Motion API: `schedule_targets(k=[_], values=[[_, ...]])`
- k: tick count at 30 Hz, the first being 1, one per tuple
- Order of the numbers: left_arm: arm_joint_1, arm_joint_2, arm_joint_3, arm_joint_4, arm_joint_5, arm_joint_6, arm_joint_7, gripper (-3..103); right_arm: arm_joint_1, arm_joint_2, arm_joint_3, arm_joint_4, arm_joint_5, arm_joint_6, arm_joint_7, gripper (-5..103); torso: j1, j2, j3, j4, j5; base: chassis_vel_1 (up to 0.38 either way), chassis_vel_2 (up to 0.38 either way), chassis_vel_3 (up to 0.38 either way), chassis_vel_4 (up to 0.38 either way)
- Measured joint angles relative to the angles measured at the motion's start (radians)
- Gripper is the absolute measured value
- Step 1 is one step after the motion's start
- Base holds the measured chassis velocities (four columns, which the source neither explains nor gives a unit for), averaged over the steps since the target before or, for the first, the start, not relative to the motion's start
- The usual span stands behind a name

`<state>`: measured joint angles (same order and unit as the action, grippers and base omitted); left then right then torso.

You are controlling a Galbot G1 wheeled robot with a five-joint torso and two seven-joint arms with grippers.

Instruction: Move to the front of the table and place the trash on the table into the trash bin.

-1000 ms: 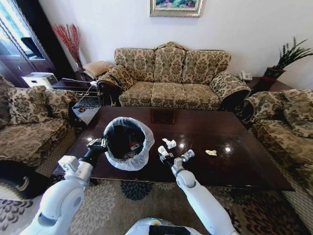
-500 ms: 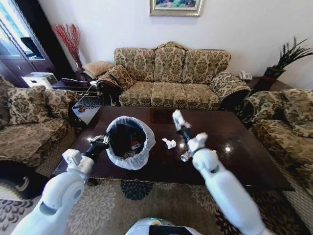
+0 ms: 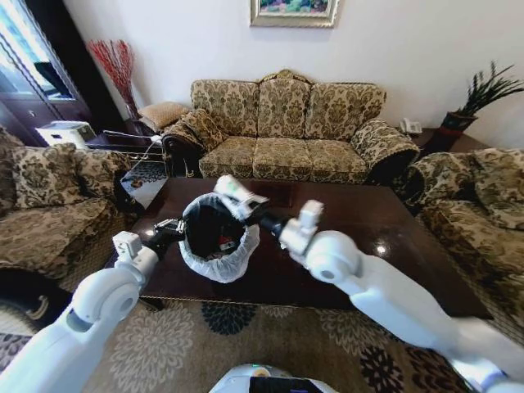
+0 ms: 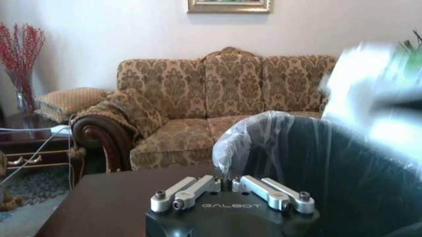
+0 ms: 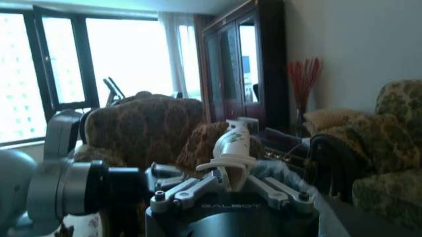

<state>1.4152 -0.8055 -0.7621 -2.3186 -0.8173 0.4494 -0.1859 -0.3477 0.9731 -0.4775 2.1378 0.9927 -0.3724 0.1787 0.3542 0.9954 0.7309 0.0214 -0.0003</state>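
At nine o'clock on the glossy dark brown wooden table (image 3: 385,221), the left gripper (image 3: 170,232) has its fingers pressed together on the rim of the small round black trash bin (image 3: 214,237), pinching the translucent white liner folded over it. That grip looks meant to steady the bin and keep its mouth presented upward while the other arm works. The left wrist view shows the same hold from behind: closed fingers (image 4: 264,187) against the bagged rim, dark bin wall rising just beyond. Inside the bin a red-labelled piece and other scraps already lie at the bottom.

Toward twelve o'clock over the bin's mouth hovers the right gripper (image 3: 246,205), pinching a white paper cup (image 3: 233,192). The right wrist view confirms it: both fingers (image 5: 270,190) close on the pale piece (image 5: 232,145), which stands up between them. Holding it directly above the opening seems the point, so that a release would drop it inside rather than onto the wood.

From three o'clock the right arm reaches diagonally across the tabletop. Whether more trash lies beneath it cannot be told.
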Motion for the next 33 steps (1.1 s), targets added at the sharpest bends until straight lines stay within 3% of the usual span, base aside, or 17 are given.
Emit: schedule_targets(k=[6,9,10,12,14,18,20,22,24,25,28,33], values=[[-0.004,0.002,0.000,-0.007,-0.012,0.008,-0.002,3,0.042,0.052,-0.075,-0.058,-0.048,-0.001,0.031,13,0.000,0.000,0.000,-0.0006,0.0004,0.000,0.000,0.000,0.000],[-0.002,-0.002,0.000,-0.012,-0.013,0.009,-0.001,3,0.070,0.085,-0.093,-0.084,-0.072,0.003,0.050,28,0.000,0.000,0.000,-0.0002,0.0002,0.000,0.000,0.000,0.000],[-0.002,-0.002,0.000,-0.012,-0.013,0.009,-0.001,3,0.070,0.085,-0.093,-0.084,-0.072,0.003,0.050,28,0.000,0.000,0.000,-0.0002,0.0002,0.000,0.000,0.000,0.000],[0.000,-0.003,-0.003,-0.012,-0.013,0.009,0.001,3,0.078,0.095,-0.095,-0.091,-0.084,0.004,0.055,40,0.000,0.000,0.000,-0.0001,0.0000,0.000,0.000,0.000,0.000],[0.000,-0.004,-0.004,-0.011,-0.012,0.009,0.001,3,0.078,0.098,-0.096,-0.092,-0.090,0.006,0.060,40,0.000,0.000,0.000,-0.0001,0.0001,0.000,0.000,0.000,0.000],[0.000,-0.009,-0.005,-0.011,-0.012,0.009,0.004,3,0.076,0.093,-0.095,-0.093,-0.095,0.008,0.064,61,0.000,0.000,0.000,-0.0004,0.0002,0.000,0.000,0.000,0.000],[0.000,-0.011,-0.005,-0.011,-0.012,0.009,0.004,3,0.075,0.090,-0.094,-0.094,-0.095,0.008,0.065,61,0.000,0.000,0.000,-0.0004,0.0002,0.000,0.000,0.000,0.000],[0.000,-0.017,-0.005,-0.011,-0.010,0.009,0.005,3,0.074,0.088,-0.087,-0.094,-0.096,0.014,0.065,72,0.000,0.000,0.000,-0.0003,0.0002,0.000,0.000,0.000,0.000],[0.000,-0.021,-0.004,-0.010,-0.009,0.008,0.006,3,0.076,0.095,-0.050,-0.094,-0.096,0.039,0.072,83,0.000,0.000,0.000,-0.0002,0.0003,0.000,0.000,0.000,0.000],[0.000,-0.021,-0.004,-0.010,-0.009,0.008,0.006,3,0.076,0.095,-0.050,-0.094,-0.096,0.039,0.072,83,0.000,0.000,0.000,-0.0002,0.0003,0.000,0.000,0.000,0.000],[0.000,-0.026,-0.004,0.000,-0.006,0.008,0.007,3,0.095,0.098,0.082,-0.099,-0.062,0.054,0.108,97,0.000,0.000,0.000,0.0000,0.0001,0.000,0.000,0.000,0.000],[-0.003,-0.031,-0.006,0.006,0.004,0.007,0.008,3,0.083,0.050,0.193,-0.165,-0.096,0.047,0.093,100,0.000,0.000,0.000,-0.0001,0.0000,0.000,0.000,0.000,0.000]])
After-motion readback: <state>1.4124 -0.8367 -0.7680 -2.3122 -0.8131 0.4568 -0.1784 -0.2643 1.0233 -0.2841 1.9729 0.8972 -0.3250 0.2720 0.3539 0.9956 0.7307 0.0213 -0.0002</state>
